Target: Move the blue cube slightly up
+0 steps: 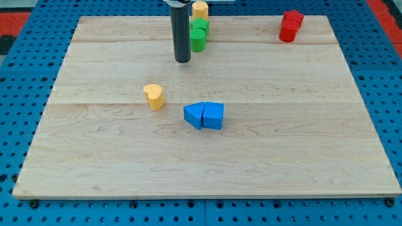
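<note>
Two blue blocks touching near centre of wooden tabletop point(301, 157): blue cube point(194, 115) at right, blue triangular block point(213, 115) at left. Yellow heart-shaped block point(154, 96) at 10 o'clock from the cube, apart. Dark rod descending from top edge, my tip point(183, 61) at 11 o'clock from the cube, well apart. Green block point(199, 34) just right of rod, yellow block point(200, 9) behind it at 12 o'clock. Red block point(290, 26) at 2 o'clock, far corner. No gripper fitted; open-or-closed state not applicable.
</note>
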Controlling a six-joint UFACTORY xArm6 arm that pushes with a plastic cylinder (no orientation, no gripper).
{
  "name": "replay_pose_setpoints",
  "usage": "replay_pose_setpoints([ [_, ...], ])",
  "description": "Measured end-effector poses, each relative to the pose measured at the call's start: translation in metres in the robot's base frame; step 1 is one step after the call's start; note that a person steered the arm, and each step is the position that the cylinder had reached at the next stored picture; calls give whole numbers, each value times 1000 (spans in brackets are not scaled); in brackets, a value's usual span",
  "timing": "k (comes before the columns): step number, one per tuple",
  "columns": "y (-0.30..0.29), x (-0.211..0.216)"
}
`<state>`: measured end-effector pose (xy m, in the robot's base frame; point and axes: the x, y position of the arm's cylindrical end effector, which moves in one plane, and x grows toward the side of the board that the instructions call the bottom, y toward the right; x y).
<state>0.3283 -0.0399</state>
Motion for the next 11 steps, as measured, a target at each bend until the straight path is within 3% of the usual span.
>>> replay_pose_setpoints([
  [4, 14, 0],
  [6, 125, 90],
  [7, 139, 168],
  [8, 80, 183],
  [9, 29, 132],
  [10, 51, 126],
  [11, 64, 191],
])
